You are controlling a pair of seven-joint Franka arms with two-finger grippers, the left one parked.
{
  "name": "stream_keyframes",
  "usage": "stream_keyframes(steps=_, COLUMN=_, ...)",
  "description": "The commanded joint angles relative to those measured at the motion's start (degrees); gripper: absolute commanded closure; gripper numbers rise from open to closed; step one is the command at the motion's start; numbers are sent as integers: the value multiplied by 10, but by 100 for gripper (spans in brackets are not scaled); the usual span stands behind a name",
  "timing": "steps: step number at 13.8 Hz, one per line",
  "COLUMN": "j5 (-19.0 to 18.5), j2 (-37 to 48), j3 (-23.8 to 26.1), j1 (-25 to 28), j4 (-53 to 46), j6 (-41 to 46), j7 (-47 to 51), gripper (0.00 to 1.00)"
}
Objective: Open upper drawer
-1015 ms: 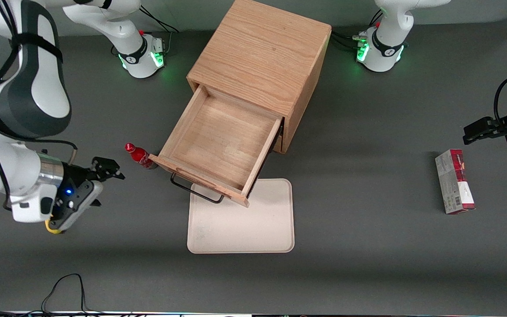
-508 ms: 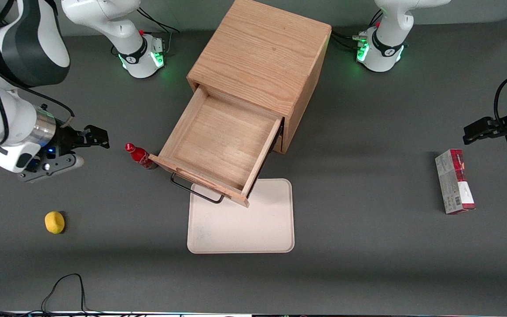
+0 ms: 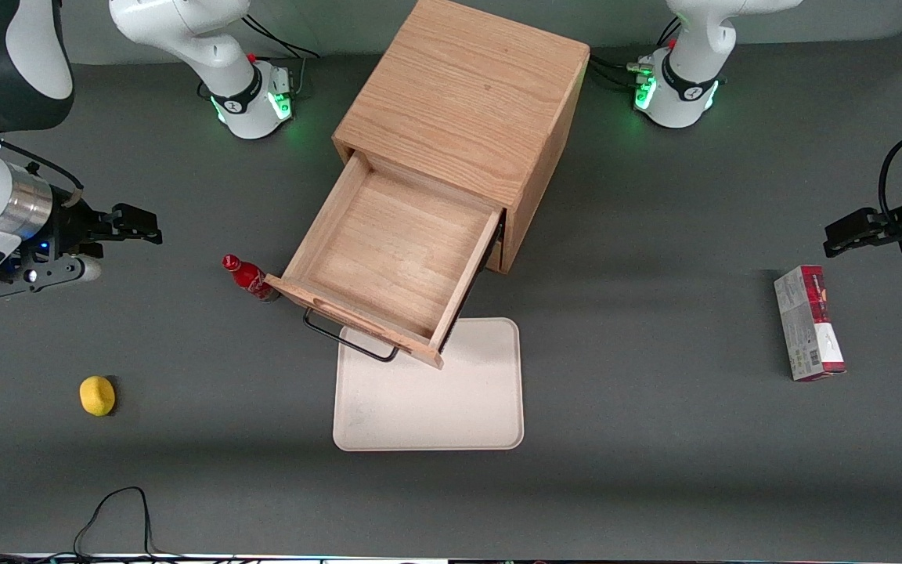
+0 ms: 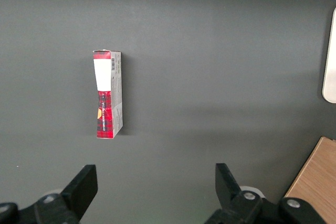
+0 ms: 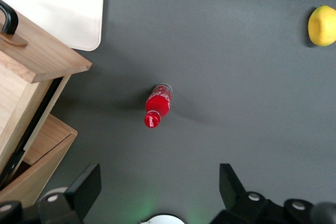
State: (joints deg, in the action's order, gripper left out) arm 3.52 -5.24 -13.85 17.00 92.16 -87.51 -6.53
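The light-oak upper drawer [image 3: 396, 254] stands pulled well out of its cabinet [image 3: 467, 102], bare wood interior exposed, thin black bar handle [image 3: 345, 338] overhanging a cream tray [image 3: 435, 407].

The front camera looks steeply down over my whole worktop [image 3: 654, 439]. My wrist camera faces straight down from above, past my spread tool [image 5: 157, 192]; both views share the red bottle [image 3: 247, 277] and lemon [image 3: 96, 395].

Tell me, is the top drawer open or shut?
Open. The upper drawer sticks far out of the cabinet, its bare wood inside showing. The gripper, open, hangs off toward the working arm's end, touching nothing.
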Motion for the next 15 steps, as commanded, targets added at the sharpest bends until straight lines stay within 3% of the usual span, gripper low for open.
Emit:
stream_keyframes(steps=1, j5=-5, j2=45, j3=-2, j1=8, j4=57, j6=-45, j7=23, gripper=0)
stream_keyframes(steps=3, j5=-9, j2=129, j3=-3, j1=1, j4=177, j6=-146, j7=22, gripper=0)
stream_keyframes(steps=4, j5=-10, j2=136, j3=5, j1=-20, j4=179, j6=-151, j7=22, gripper=0)
stream_keyframes(steps=8, j5=-4, j2=102, j3=50, j1=-88, j4=97, j6=-55, j7=14, gripper=0)
stream_keyframes(steps=10, j5=-5, j2=98, j3=126, j1=-153, j4=82, j6=-41, j7=10, gripper=0)
stream_keyframes(steps=15, j5=-5, j2=96, j3=134, j1=-153, j4=80, j6=-39, j7=6, gripper=0)
